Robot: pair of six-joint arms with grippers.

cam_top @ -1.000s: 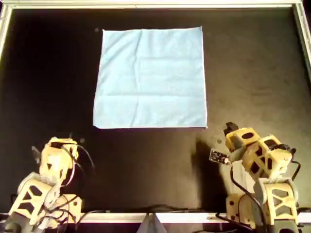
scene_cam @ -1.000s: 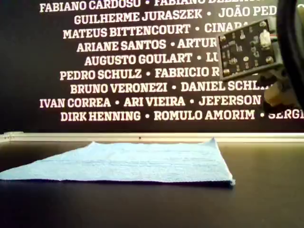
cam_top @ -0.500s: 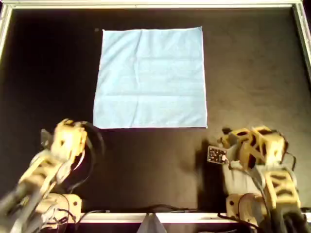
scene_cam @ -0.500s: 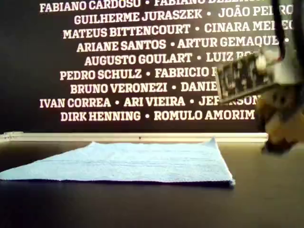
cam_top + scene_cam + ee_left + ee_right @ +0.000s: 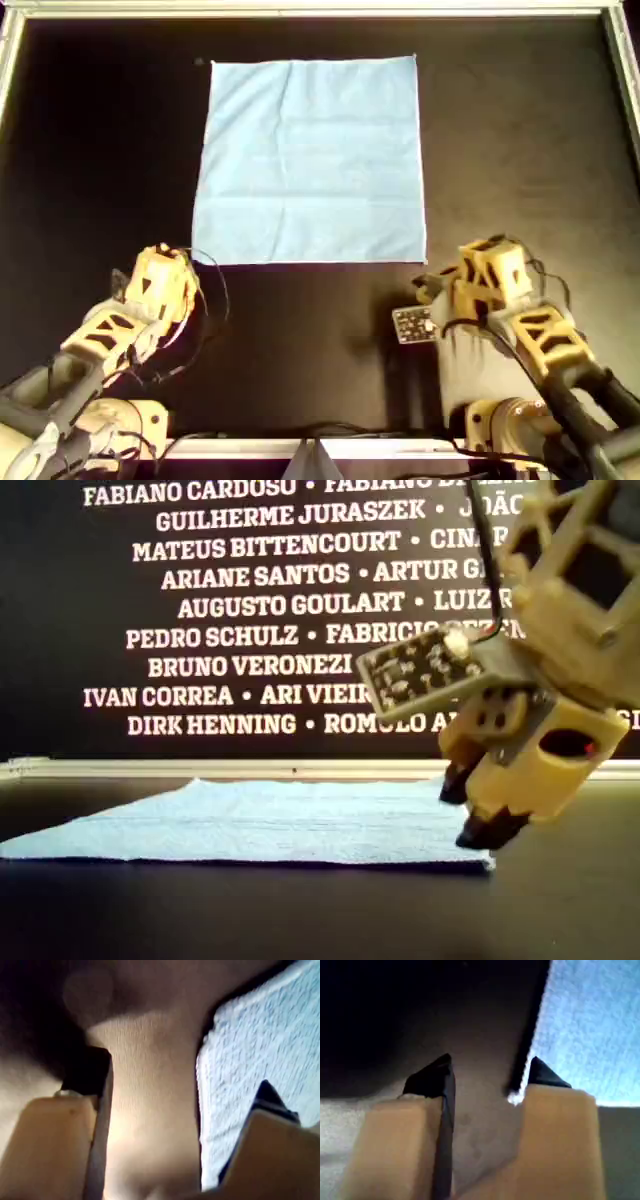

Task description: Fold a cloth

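Observation:
The light-blue cloth [image 5: 310, 160] lies flat and square on the black table, also seen low in the exterior view [image 5: 270, 820]. My left gripper [image 5: 183, 262] is at the cloth's near-left corner in the overhead view. It is open [image 5: 180, 1090], with one finger over the cloth's [image 5: 250, 1055] edge and the other over bare table. My right gripper [image 5: 428, 286] hangs just off the near-right corner in the overhead view. It is open and empty [image 5: 490, 1075], with the cloth [image 5: 590, 1025] beside one fingertip. In the exterior view it [image 5: 468, 810] hovers over that corner.
A pale metal frame [image 5: 300, 10] borders the black table at the far and side edges. A small circuit board [image 5: 412, 324] sticks out from the right wrist. A dark wall printed with white names [image 5: 250, 610] stands behind the table.
Both arms have swung forward from their bases toward the cloth's near corners and lowered. The cloth has not moved.

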